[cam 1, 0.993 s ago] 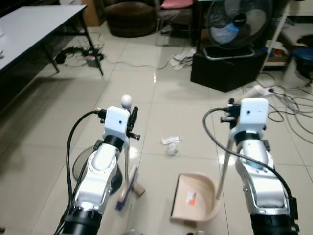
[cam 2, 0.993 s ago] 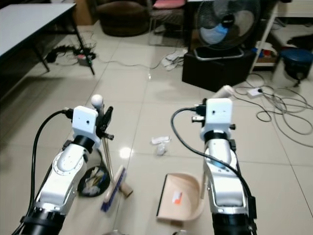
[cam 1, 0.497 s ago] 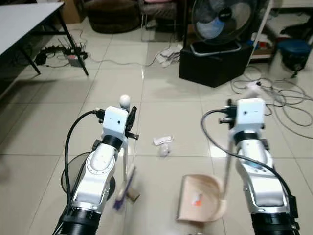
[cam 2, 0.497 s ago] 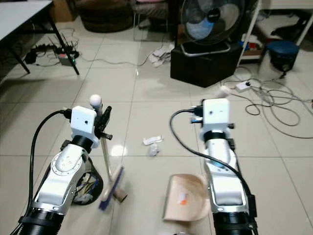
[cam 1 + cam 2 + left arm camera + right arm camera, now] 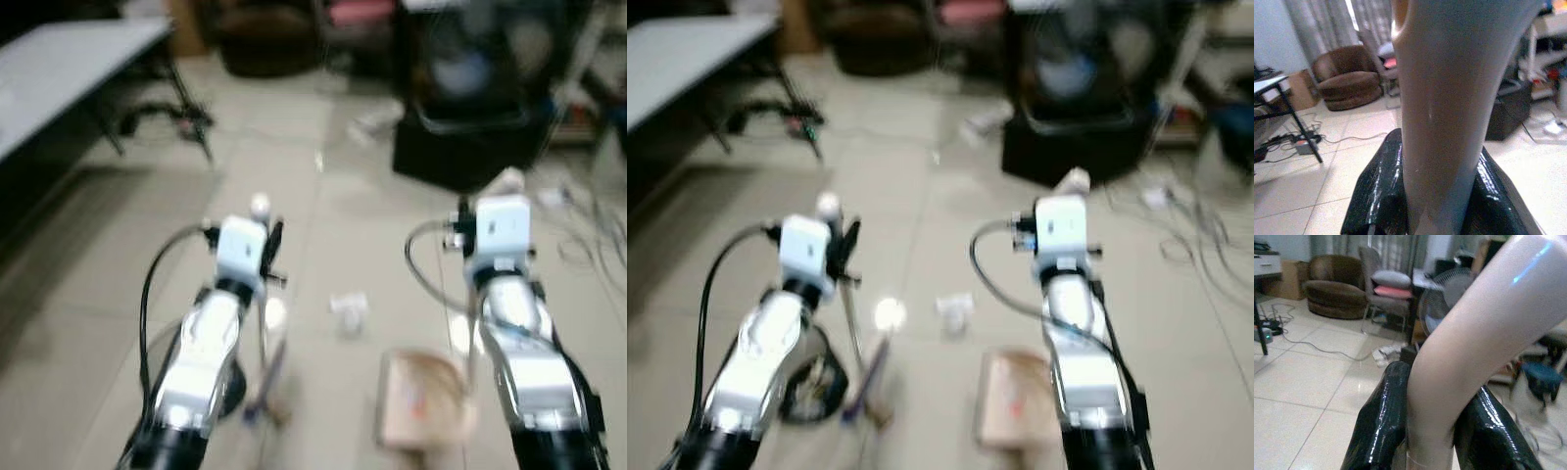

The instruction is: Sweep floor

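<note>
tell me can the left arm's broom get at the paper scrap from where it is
Probably yes: the left gripper is clamped on the broom, and bare tile lies between its head and the scrap. The dustpan sits off to the right.

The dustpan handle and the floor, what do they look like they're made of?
The dustpan handle in the right hand looks like smooth, glossy pale plastic: a bright highlight runs along its curve. The floor looks like glazed ceramic tile, judging by its grout lines and sheen.

Our two arms are silver, jointed, blurred. White box-shaped wrist housings top each: left wrist housing (image 5: pixel 241 245), right wrist housing (image 5: pixel 500 227). Black cable (image 5: pixel 152 279) loops beside each housing. Glossy black fingers (image 5: pixel 1382 423).
</note>
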### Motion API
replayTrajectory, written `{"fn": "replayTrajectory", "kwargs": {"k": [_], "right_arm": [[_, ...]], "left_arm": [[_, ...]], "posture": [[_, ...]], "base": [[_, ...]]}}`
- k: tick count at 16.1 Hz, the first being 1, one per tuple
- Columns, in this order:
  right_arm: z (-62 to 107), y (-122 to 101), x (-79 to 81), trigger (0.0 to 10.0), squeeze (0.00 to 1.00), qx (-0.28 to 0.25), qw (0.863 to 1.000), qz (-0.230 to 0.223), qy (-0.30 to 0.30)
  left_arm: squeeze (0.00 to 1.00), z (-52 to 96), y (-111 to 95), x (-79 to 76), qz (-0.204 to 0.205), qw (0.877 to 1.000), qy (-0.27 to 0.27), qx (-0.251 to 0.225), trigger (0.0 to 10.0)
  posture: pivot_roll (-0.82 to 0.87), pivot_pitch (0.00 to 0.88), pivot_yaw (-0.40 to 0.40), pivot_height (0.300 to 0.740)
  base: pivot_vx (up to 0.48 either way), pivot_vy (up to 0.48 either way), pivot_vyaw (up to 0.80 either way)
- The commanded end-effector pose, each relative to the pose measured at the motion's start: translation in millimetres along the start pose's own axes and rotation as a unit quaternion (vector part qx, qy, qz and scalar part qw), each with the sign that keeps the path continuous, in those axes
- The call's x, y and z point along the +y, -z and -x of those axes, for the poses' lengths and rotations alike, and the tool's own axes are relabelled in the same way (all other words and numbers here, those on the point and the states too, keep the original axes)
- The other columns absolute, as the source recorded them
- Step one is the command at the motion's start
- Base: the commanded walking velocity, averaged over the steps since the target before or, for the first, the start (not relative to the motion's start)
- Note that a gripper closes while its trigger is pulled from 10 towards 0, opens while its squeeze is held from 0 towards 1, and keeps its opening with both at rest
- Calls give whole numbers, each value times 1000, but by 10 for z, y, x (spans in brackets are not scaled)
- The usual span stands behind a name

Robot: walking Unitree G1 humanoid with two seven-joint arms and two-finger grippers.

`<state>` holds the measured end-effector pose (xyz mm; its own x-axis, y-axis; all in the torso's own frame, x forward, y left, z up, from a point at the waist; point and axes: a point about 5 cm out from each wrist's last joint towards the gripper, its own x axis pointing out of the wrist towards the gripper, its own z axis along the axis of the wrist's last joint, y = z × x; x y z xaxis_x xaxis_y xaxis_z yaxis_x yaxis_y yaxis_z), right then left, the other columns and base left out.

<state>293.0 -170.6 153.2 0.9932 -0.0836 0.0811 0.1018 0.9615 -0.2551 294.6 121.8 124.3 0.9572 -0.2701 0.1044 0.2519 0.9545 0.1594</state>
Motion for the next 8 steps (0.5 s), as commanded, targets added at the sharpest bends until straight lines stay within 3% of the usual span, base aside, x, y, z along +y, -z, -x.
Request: {"fn": "replayTrajectory", "kwargs": {"k": [1, 8], "right_arm": [[-16, -134, 97, 10000, 0, -29, 999, -11, -14], [-43, -107, 146, 10000, 0, -26, 999, -32, -25]], "left_arm": [[0, 11, -60, 129, -23, 1000, -15, -13, 10000], [0, 52, -42, 189, -27, 999, -25, -5, 10000]], "posture": [[-41, 40, 82, 740], [-10, 55, 42, 740]], "base": [[371, 0, 463], [371, 0, 0]]}}
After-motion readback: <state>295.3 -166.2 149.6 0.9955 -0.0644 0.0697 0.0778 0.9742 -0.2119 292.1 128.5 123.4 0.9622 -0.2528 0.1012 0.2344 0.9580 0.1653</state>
